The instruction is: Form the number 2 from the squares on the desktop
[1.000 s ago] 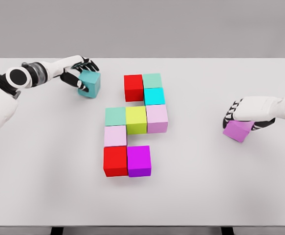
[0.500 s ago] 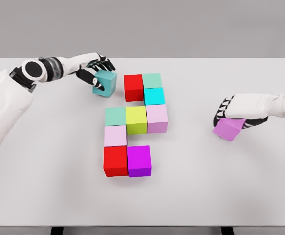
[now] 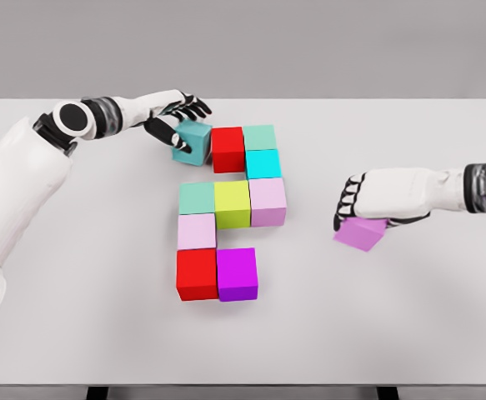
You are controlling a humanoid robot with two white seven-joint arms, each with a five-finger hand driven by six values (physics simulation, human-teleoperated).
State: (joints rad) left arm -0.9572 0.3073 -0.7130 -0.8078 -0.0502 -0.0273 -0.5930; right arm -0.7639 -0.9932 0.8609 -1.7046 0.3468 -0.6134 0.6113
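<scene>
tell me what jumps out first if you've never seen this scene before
A cluster of bright cubes mid-table already forms most of a blocky 2. At its top left, the left hand presses a teal cube against the upper red cube. To the right, the right hand holds a purple cube, tilted.

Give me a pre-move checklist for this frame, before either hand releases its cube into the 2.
1. Left hand grips the teal cube: ok, fingers wrap its top and left side.
2. Teal cube seated in the top row: not ok, it is tilted against the upper red cube, not square with it.
3. Right hand holds the violet cube: ok, though the cube hangs tilted under the fingers.
4. Bottom-right slot beside the magenta cube is free: ok, bare table there.
5. Violet cube's path to that slot: ok, nothing lies between.
6. Placed cubes flush: ok, no visible gaps.
</scene>
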